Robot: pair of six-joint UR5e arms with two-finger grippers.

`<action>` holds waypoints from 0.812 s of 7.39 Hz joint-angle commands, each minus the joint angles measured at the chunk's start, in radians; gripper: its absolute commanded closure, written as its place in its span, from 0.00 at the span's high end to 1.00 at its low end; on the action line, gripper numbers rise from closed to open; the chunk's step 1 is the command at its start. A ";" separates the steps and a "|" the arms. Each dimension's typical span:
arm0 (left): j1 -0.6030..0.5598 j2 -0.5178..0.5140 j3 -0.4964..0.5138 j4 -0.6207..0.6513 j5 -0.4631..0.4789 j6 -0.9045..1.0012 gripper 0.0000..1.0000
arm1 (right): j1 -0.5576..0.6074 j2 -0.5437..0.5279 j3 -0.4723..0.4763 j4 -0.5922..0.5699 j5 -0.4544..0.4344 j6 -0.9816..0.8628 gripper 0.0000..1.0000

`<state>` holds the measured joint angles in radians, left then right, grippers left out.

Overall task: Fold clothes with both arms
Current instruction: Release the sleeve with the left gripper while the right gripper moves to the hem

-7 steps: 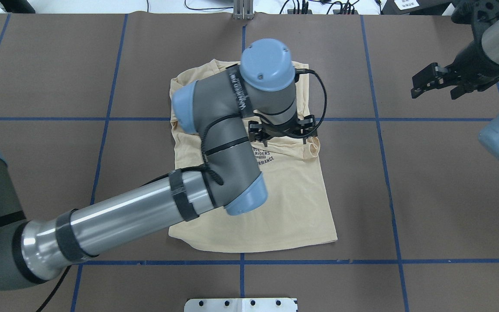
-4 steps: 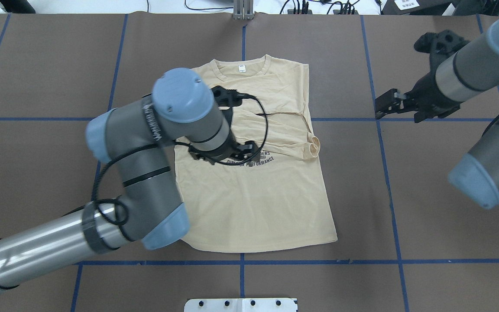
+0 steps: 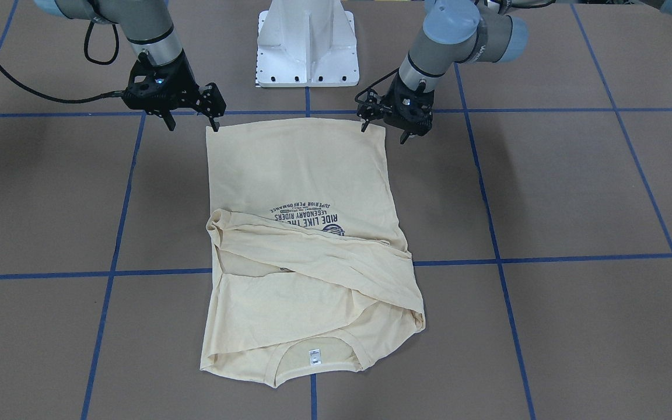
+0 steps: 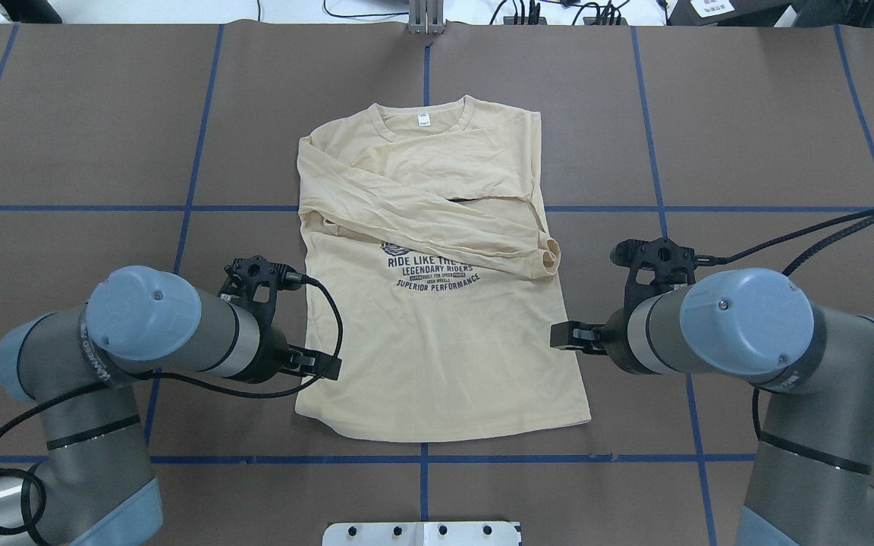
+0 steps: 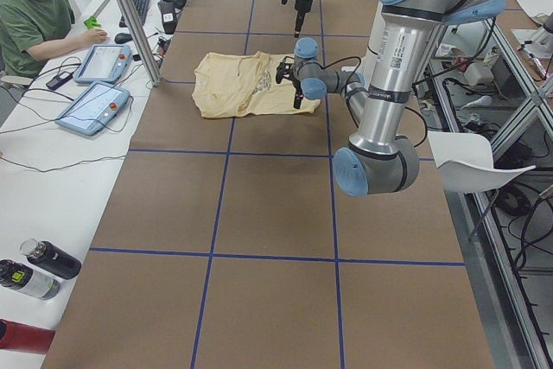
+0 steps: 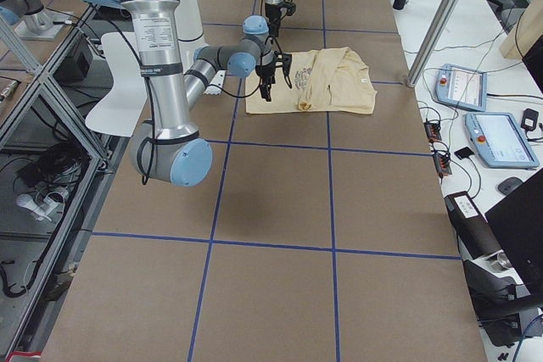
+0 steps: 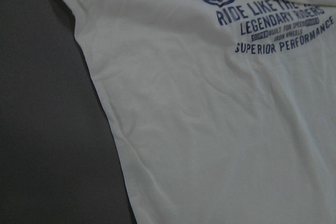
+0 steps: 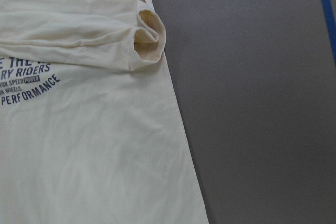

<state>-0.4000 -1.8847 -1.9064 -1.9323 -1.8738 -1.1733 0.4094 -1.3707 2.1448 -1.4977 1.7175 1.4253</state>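
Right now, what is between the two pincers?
The bottom end of the yellow shirt lies flat between the left pincer and right pincer, seen in the front-facing view.

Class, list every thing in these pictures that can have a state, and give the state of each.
T-shirt: flat on the table, print side up, lower half unfolded.
sleeves: folded in across the chest, one cuff at the side edge.
left gripper: open, empty, by a hem corner.
right gripper: open, empty, by the other hem corner.
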 commanded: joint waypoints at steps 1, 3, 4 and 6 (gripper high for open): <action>0.070 0.009 0.004 -0.010 0.041 -0.132 0.89 | -0.035 -0.001 0.001 0.001 -0.033 0.015 1.00; 0.082 0.007 0.015 -0.010 0.039 -0.157 0.72 | -0.041 -0.001 0.000 0.001 -0.039 0.015 1.00; 0.082 0.004 0.020 -0.010 0.039 -0.155 0.71 | -0.046 -0.001 -0.002 0.001 -0.050 0.015 1.00; 0.082 0.004 0.026 -0.010 0.039 -0.155 0.71 | -0.044 -0.001 -0.002 0.001 -0.050 0.015 1.00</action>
<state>-0.3182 -1.8801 -1.8850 -1.9420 -1.8347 -1.3284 0.3650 -1.3714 2.1440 -1.4972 1.6692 1.4404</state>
